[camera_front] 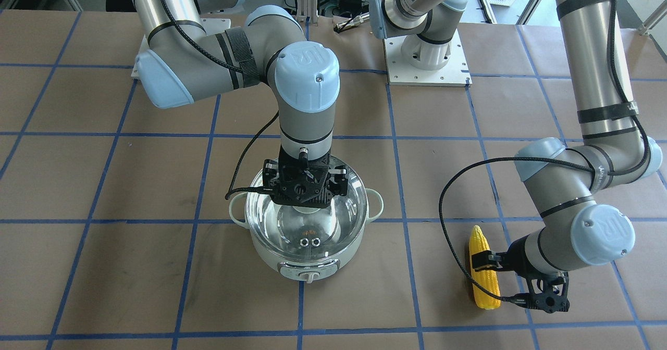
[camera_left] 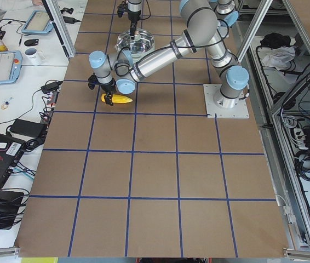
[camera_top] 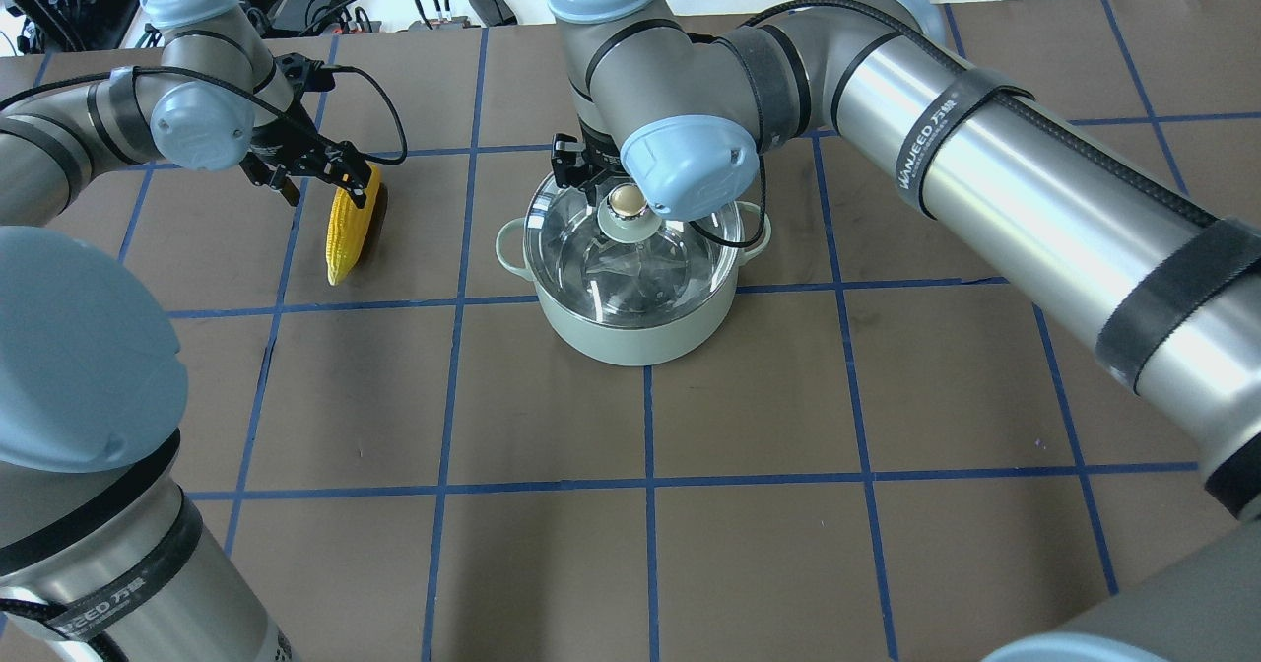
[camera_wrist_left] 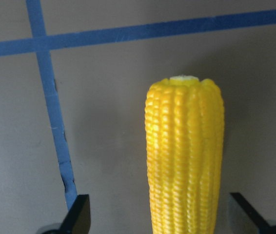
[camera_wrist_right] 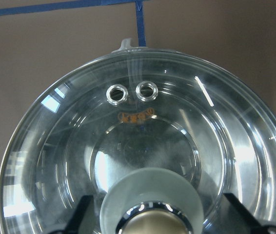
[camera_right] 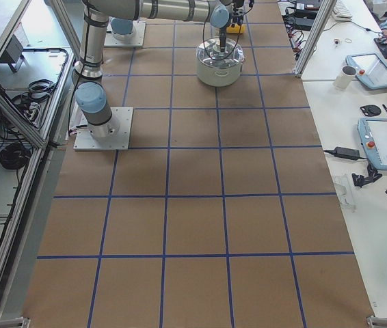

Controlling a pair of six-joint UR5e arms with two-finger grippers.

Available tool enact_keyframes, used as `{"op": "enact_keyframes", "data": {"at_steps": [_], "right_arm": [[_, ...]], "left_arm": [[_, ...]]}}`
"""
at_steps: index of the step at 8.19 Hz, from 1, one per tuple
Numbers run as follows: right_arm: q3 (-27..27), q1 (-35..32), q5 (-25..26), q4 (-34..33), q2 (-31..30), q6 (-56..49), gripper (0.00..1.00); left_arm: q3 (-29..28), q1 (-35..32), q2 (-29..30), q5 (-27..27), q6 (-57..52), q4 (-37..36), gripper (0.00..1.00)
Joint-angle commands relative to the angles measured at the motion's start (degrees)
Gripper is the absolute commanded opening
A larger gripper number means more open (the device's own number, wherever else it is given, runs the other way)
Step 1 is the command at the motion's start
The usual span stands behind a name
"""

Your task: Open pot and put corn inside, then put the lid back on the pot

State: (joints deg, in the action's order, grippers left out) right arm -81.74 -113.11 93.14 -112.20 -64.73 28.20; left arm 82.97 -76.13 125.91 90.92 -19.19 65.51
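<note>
The pale mint pot [camera_front: 271,251] stands mid-table with the glass lid [camera_front: 312,230] on it. My right gripper [camera_front: 305,204] hangs right above the lid. In the right wrist view its fingers [camera_wrist_right: 79,217] stand open on either side of the beige knob [camera_wrist_right: 150,222], apart from it. The knob also shows in the overhead view [camera_top: 624,201]. The yellow corn [camera_front: 482,272] lies on the table off to the pot's side. My left gripper [camera_top: 345,184] is low over it. In the left wrist view its fingers [camera_wrist_left: 77,217] straddle the corn [camera_wrist_left: 184,156], open, with gaps on both sides.
The brown table carries a blue tape grid [camera_front: 401,183]. The arms' white base plate [camera_front: 427,63] is at the robot's edge. Side benches beyond the table hold tablets [camera_right: 385,143], a mug [camera_right: 344,76] and cables.
</note>
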Motion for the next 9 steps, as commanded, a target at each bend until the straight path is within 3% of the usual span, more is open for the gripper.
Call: {"op": "enact_keyframes", "data": {"at_steps": [1, 2, 3, 4, 5, 6, 9], "right_arm": [[-0.18, 0.0, -0.06, -0.04, 0.04, 0.19, 0.75], [-0.18, 0.0, -0.15, -0.04, 0.04, 0.45, 0.52], [-0.18, 0.0, -0.24, -0.04, 0.04, 0.54, 0.48], [-0.18, 0.0, -0.24, -0.04, 0.04, 0.98, 0.45], [-0.18, 0.0, -0.15, -0.04, -0.04, 0.72, 0.38], [0.0, 0.0, -0.15, -0.04, -0.22, 0.98, 0.33], [2.71, 0.17, -0.68, 0.22, -2.14, -0.41, 0.29]], "left_arm": [[-0.09, 0.01, 1.97, 0.04, 3.0, -0.12, 1.0], [-0.18, 0.01, 2.32, 0.13, 5.28, -0.12, 1.0], [-0.18, 0.01, 2.41, 0.13, 5.31, -0.12, 1.0], [-0.18, 0.01, 2.5, 0.39, 4.79, -0.21, 0.78], [-0.18, 0.01, 2.59, 0.74, 5.13, -0.21, 0.2], [-0.26, 0.01, 2.5, 0.75, 5.39, -0.21, 0.0], [-0.7, -0.07, 0.84, 0.39, 9.23, 0.57, 0.0]]}}
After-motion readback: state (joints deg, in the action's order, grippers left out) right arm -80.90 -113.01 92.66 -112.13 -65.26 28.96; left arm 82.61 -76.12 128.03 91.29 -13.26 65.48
